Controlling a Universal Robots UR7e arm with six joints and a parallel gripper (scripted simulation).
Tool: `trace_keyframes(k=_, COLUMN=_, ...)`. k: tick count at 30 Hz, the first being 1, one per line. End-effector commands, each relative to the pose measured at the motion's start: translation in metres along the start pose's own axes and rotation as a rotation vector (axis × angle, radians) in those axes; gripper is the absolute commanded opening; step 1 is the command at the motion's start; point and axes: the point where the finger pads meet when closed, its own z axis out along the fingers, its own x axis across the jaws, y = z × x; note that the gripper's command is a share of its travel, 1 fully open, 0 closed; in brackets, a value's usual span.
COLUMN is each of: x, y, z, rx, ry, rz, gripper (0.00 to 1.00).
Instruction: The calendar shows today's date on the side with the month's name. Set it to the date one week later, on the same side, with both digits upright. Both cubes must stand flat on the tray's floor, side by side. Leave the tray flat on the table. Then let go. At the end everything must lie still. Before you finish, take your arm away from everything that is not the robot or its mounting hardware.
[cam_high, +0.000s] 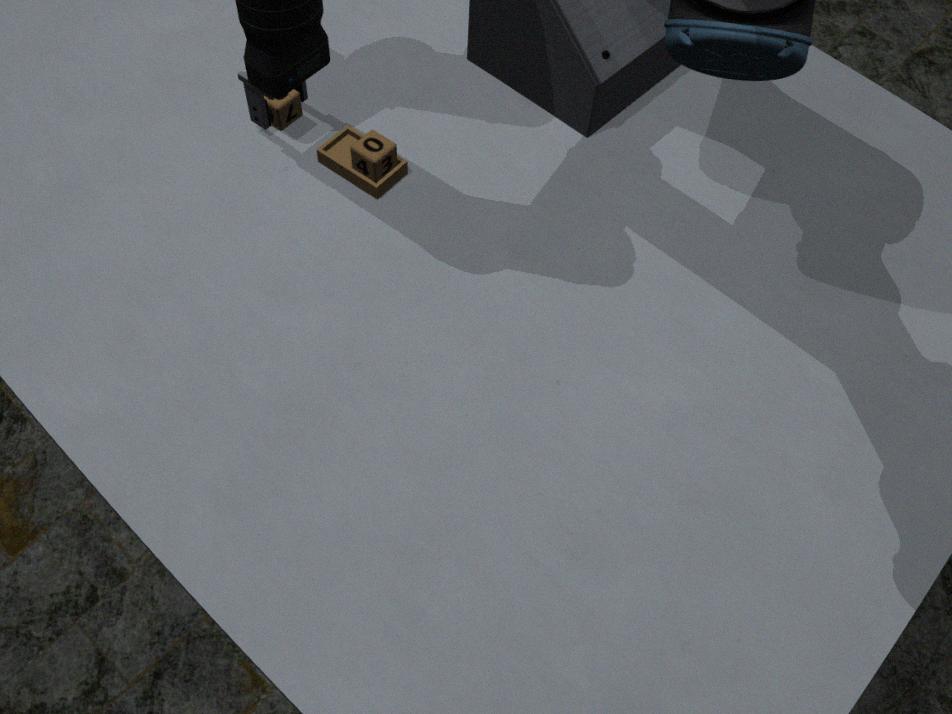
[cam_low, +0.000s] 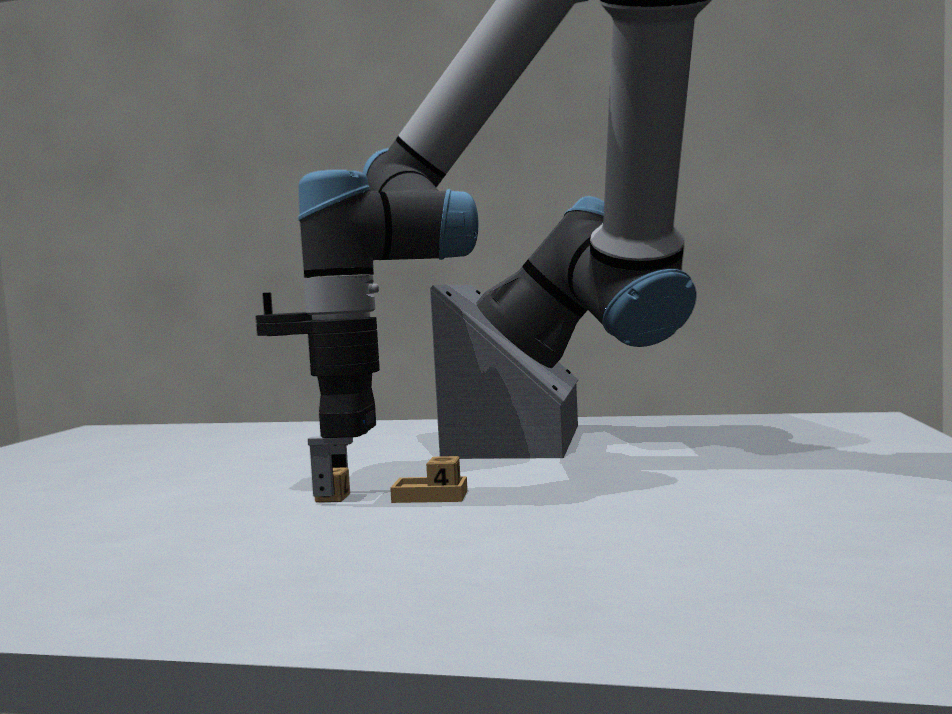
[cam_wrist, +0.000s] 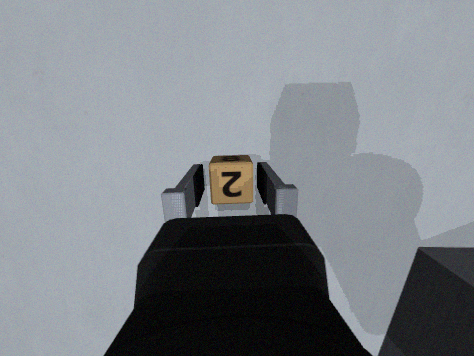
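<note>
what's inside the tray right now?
One cube stands in the right half of the tray, 0 on top, 4 on a side. The left half shows bare floor. The other cube sits outside on the table, between the open gripper fingers, untouched.

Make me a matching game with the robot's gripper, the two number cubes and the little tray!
Things:
1. gripper
2. cube in the tray
3. cube on the table
4. tray

States:
A. between the open fingers, not gripped
B. one half bare
C. open, down around a cube
D. shows 0 on top

Pairs: 1-C, 2-D, 3-A, 4-B
</note>
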Motion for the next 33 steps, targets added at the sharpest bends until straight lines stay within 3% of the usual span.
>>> trace_keyframes(k=1, x=0.0002, y=0.0007, z=0.0009, rx=-0.001, ry=0.000, rz=0.000, gripper=0.90)
trace_keyframes(k=5, x=0.0002, y=0.0007, z=0.0009, rx=-0.001, ry=0.000, rz=0.000, gripper=0.90)
trace_keyframes(k=6, x=0.0002, y=0.0007, z=0.0009, rx=-0.001, ry=0.000, rz=0.000, gripper=0.60)
trace_keyframes(k=33, x=0.0002, y=0.0007, z=0.0009, rx=-0.001, ry=0.000, rz=0.000, gripper=0.60)
